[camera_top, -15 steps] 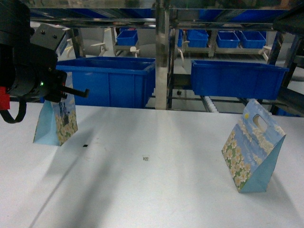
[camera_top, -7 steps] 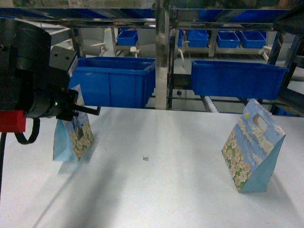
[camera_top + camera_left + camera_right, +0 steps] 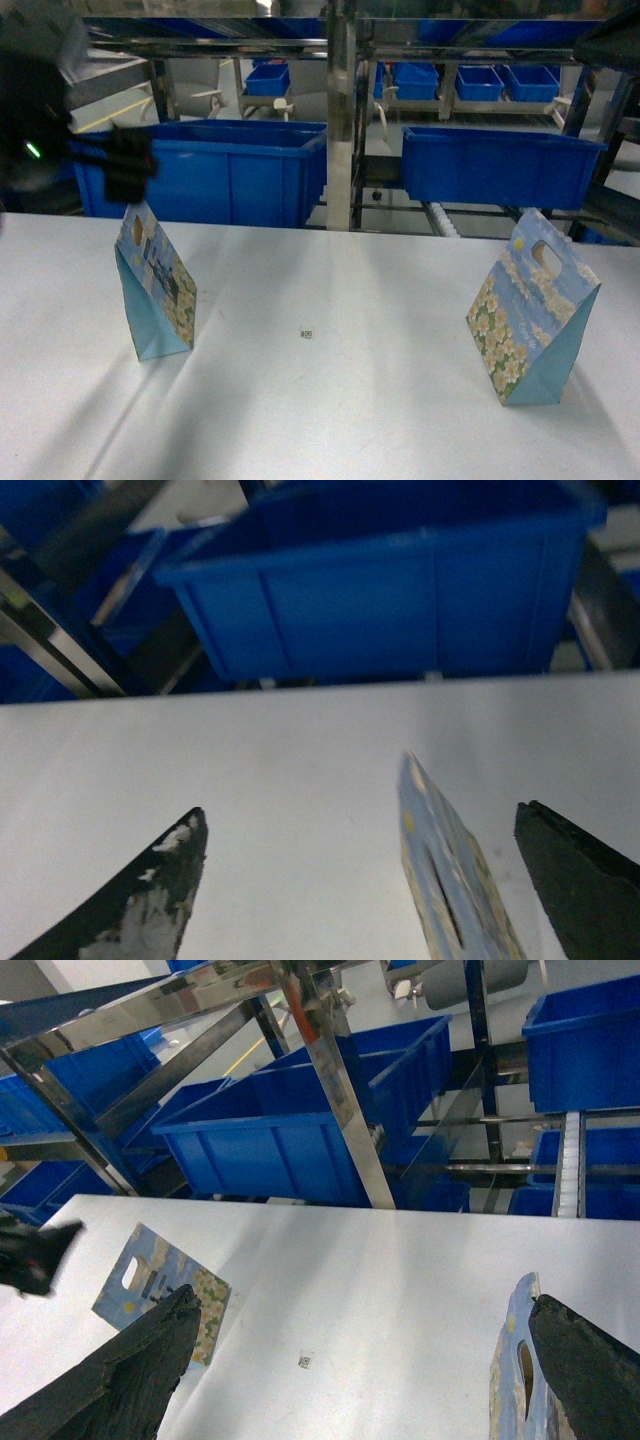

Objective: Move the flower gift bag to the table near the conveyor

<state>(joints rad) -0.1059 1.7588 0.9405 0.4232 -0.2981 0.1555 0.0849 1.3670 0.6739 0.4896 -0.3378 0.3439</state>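
**Left bag stands free under an open left pincer; right bag lies close to the right one**

Head view: two flower bags stand on the white table (image 3: 320, 420). The left bag (image 3: 155, 290) sits upright at the left, its handle edge running away from the camera toward the blue bins (image 3: 230, 170). The left pincer (image 3: 115, 170) is a dark blur just above and behind the bag's top, apart from it; motion blur hides its tips here. The right bag (image 3: 533, 310) stands well apart on the right side, leaning slightly, in front of the conveyor (image 3: 440, 220) with its white rollers.

Left wrist view: the left pincer (image 3: 365, 880) is spread wide, and the left bag's (image 3: 450, 880) thin top edge rises between the two tips, nearer the right-hand one and touching neither. The bag's long axis runs along the pincer's line of sight, so the tips flank its flat faces. It looks released and standing on its own.

Right wrist view: the right pincer (image 3: 375, 1370) is also spread, holding nothing. The right bag (image 3: 515, 1370) stands just inside its right-hand tip, handle slot showing; the left bag (image 3: 160, 1290) is far off at the left. The right arm is plainly nearer the right bag, which I judge would be its next pick if that bag needs shifting.
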